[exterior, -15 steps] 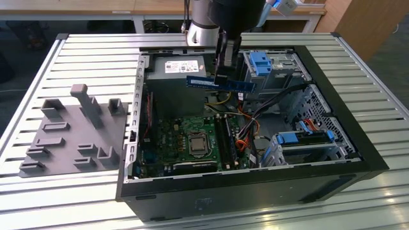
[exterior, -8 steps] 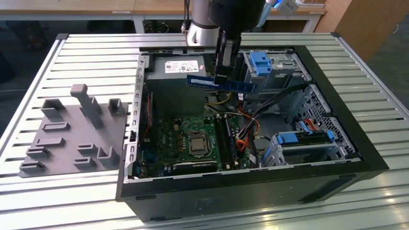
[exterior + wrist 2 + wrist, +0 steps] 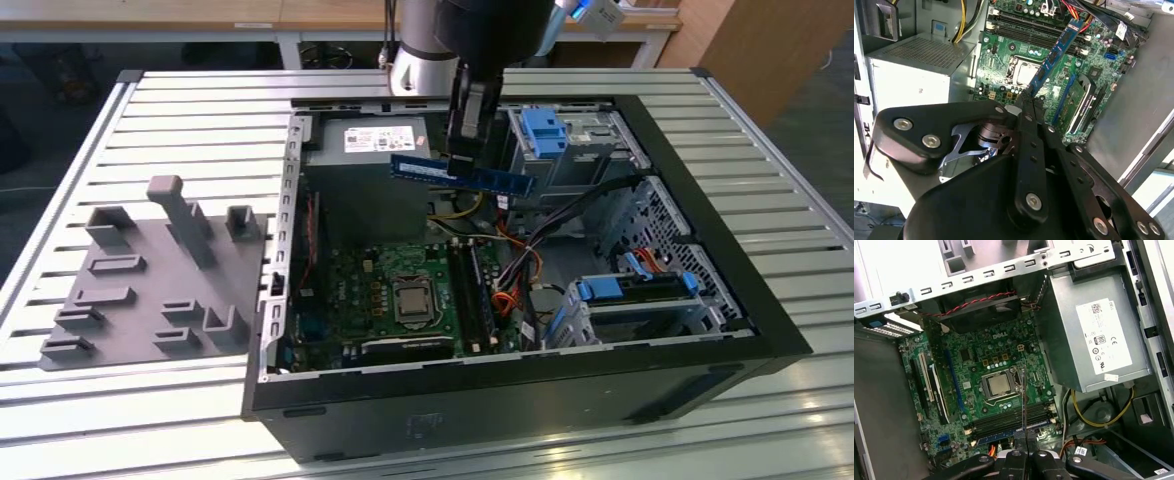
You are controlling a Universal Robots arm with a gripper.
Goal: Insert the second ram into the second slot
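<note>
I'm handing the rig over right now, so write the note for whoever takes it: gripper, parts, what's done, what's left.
Gripper: shut on the memory stick, gripping it near the middle.
Stick: held in the air above the open computer case, clear of the motherboard.
Memory slots: beside the processor; in the first wrist view the stick shows edge-on over them.
Done: stick is picked up and over the case.
Left: stick is not yet seated in a slot.
</note>
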